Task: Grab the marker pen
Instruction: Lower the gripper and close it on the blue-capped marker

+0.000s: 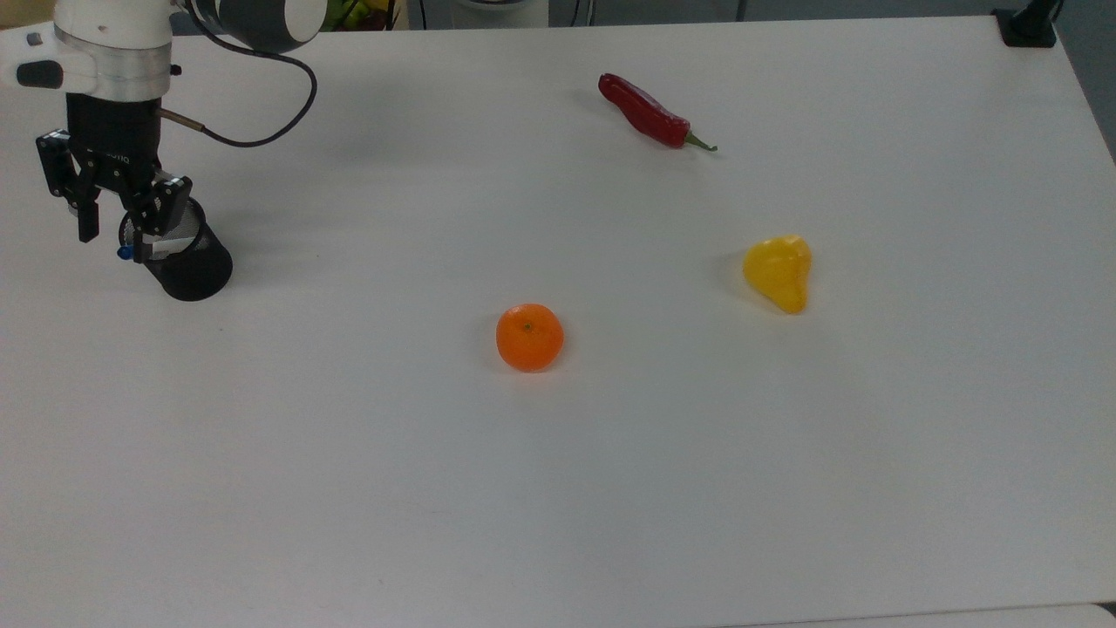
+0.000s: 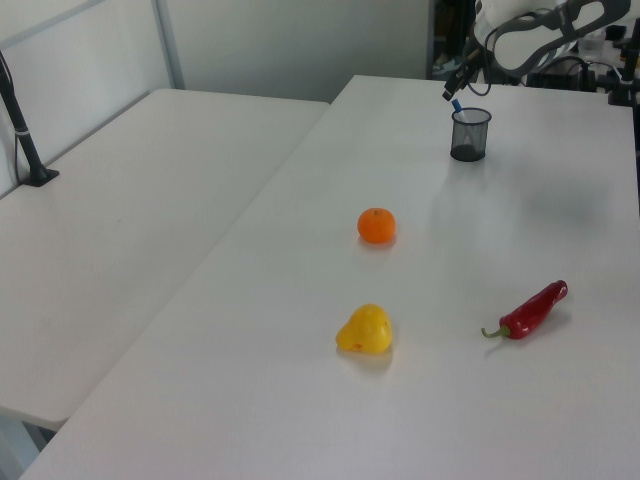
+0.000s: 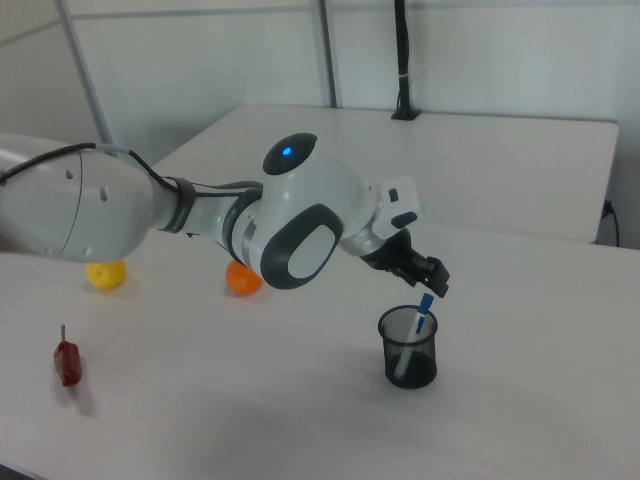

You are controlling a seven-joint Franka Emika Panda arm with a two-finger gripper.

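Observation:
The marker pen (image 1: 127, 253) stands tilted in a black mesh cup (image 1: 190, 266) at the top view's left, its blue cap poking over the rim. My gripper (image 1: 115, 244) hangs open right over that cap, its fingers just above it and not touching it. In the left view the cup (image 2: 470, 135) is at the table's far end, with the blue cap (image 2: 457, 104) just under the gripper (image 2: 453, 89). The right view has the pen (image 3: 424, 310) leaning in the cup (image 3: 408, 348), with the gripper (image 3: 433, 284) just above its cap.
On the white table (image 1: 610, 488) lie an orange (image 1: 529, 337) in the middle, a yellow pepper (image 1: 778, 272) to the top view's right and a red chili (image 1: 649, 113) at the back. The arm's black cable (image 1: 261, 135) loops behind the cup.

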